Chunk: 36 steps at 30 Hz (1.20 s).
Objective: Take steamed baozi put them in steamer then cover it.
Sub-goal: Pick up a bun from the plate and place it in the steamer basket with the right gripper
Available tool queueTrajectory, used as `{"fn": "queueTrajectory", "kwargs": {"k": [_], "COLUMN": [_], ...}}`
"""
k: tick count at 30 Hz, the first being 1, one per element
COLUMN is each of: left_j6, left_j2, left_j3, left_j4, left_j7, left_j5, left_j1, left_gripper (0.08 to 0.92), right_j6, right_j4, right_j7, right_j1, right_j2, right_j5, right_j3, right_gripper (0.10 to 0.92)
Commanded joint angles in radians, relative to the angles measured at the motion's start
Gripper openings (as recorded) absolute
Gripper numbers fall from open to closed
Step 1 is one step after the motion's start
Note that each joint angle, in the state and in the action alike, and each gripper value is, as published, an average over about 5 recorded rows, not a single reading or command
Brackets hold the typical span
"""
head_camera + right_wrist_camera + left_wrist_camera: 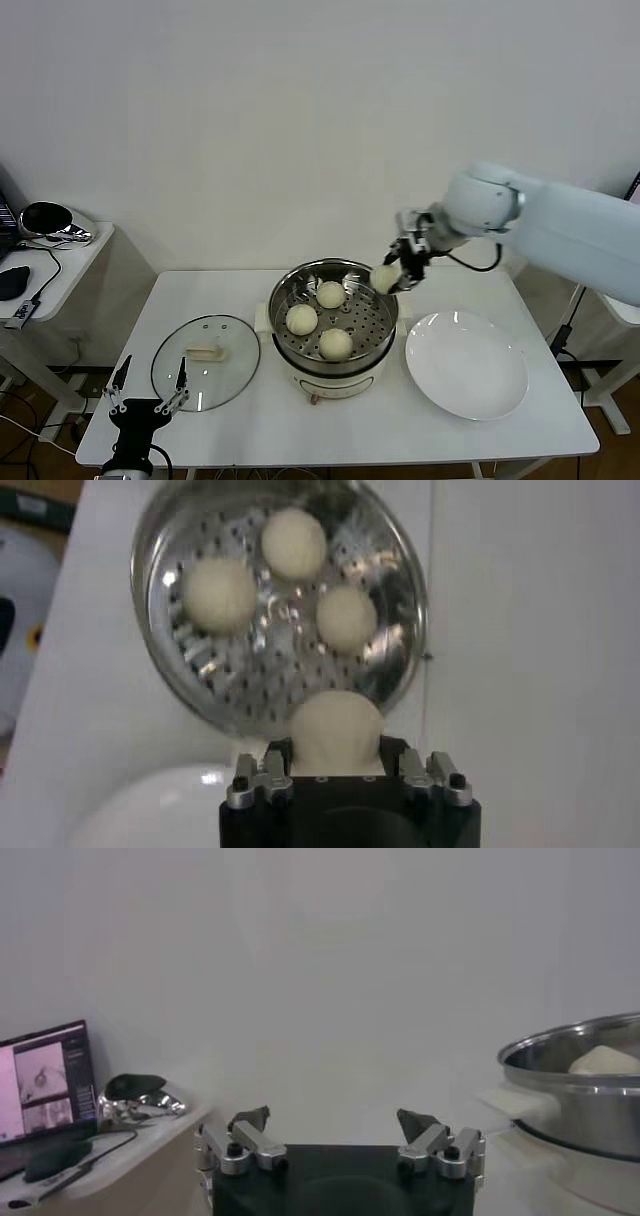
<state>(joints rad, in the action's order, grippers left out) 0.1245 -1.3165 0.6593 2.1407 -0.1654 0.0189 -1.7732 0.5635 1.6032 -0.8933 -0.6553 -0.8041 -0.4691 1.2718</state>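
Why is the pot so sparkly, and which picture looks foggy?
Right wrist view: light glints off the steamer tray's shiny steel around the baozi. Left wrist view: hazy, washed-out, laptop soft. Head view: glare streak on the plate.

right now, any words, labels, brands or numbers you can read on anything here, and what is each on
No text can be read anywhere.
Laptop screen, on the side desk: shows picture windows, any writing too small to read.
Steamer, cover, plate, baozi: no markings visible.
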Motion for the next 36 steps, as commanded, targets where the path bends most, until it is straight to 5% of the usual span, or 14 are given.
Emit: {"fn": "queueTrajectory", "kwargs": {"k": [1,29,36], "left_j6": [0.001,0.006,0.004], "left_j2": [-0.005,-0.011,-0.008], "left_j3": [0.0,0.004,0.009], "left_j4": [0.003,0.0,0.002], "left_j7": [0.0,-0.001,-0.001], "left_j5": [-0.001,0.003,0.005], "left_j1": [0.002,0.002,0.004], "left_gripper": [0.823,0.823,0.823], "right_j6": [0.161,0.159,0.151], "right_j4": [-0.001,-0.165,-0.105], "right_j7": [0.147,0.141,0.134], "right_j1": [0.028,0.21,0.166], "right_j2": [-0.152,-0.197,-0.142], "right_j5": [-0.135,-0.006,-0.032], "right_j3": [0.09,0.012,-0.037], "right_gripper": [0.544,0.554,0.712]}}
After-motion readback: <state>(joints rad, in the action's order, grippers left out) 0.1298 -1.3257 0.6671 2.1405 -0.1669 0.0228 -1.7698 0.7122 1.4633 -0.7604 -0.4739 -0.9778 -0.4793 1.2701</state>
